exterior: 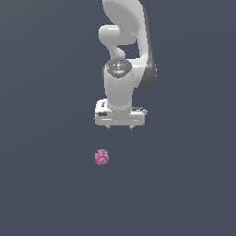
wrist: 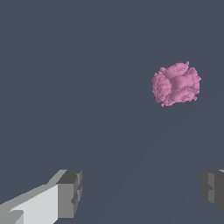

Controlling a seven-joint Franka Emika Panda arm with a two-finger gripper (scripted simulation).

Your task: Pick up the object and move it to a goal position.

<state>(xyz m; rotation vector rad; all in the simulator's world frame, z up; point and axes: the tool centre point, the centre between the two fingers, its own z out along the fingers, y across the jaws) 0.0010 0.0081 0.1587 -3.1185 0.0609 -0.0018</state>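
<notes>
- Floor [exterior: 46,184]: we see a plain dark grey-blue surface that fills both views and bears no markings.
- Arm [exterior: 124,41]: we see the white arm entering from the top of the exterior view, its links stacked one over another and its wrist pointing down at the floor.
- Gripper [exterior: 120,126]: we see it at the arm's lower end, a broad white block with two short fingertips showing beneath it. In the wrist view the gripper [wrist: 142,194] has its two grey pads [wrist: 70,192] set wide apart, with bare floor between them, so we read the jaws as spread and holding nothing.
- Object [exterior: 102,157]: we see a small pink, bumpy, roughly round lump, much smaller than the gripper. In the exterior view it lies below the gripper and slightly toward that view's left, apart from the fingertips. In the wrist view the object [wrist: 176,84] lies clear of both pads, outside the gap between them, nearer one pad than the other.
</notes>
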